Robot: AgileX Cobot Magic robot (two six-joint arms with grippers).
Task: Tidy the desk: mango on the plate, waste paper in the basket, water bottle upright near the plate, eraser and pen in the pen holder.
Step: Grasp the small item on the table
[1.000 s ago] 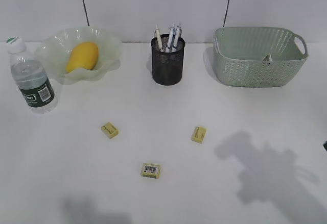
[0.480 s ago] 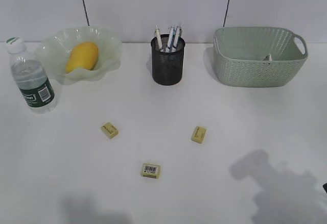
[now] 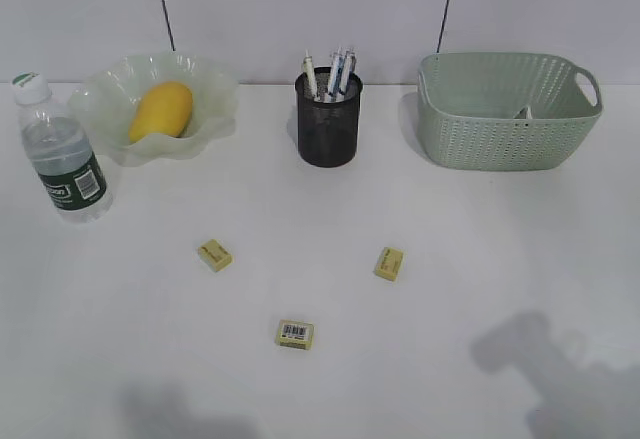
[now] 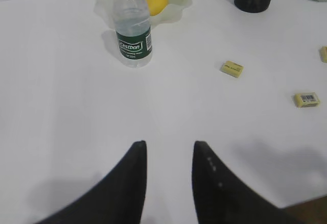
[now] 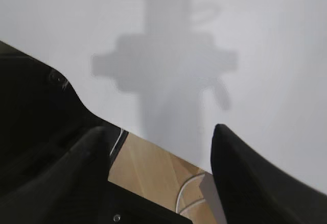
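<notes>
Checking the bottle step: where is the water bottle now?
In the exterior view, the water bottle stands upright at far left, just beside the plate holding the mango.

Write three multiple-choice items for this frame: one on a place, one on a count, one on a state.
1. Where is the mango?
A. on the plate
B. in the basket
C. on the bare desk

2. How many erasers lie loose on the desk?
A. one
B. three
C. five

3. How does the water bottle stand?
A. on its side
B. upside down
C. upright, cap on

Answers:
1. A, the yellow fruit sits inside the ruffled green dish.
2. B, erasers at and.
3. C, the white cap is on top, left of the plate.
</notes>
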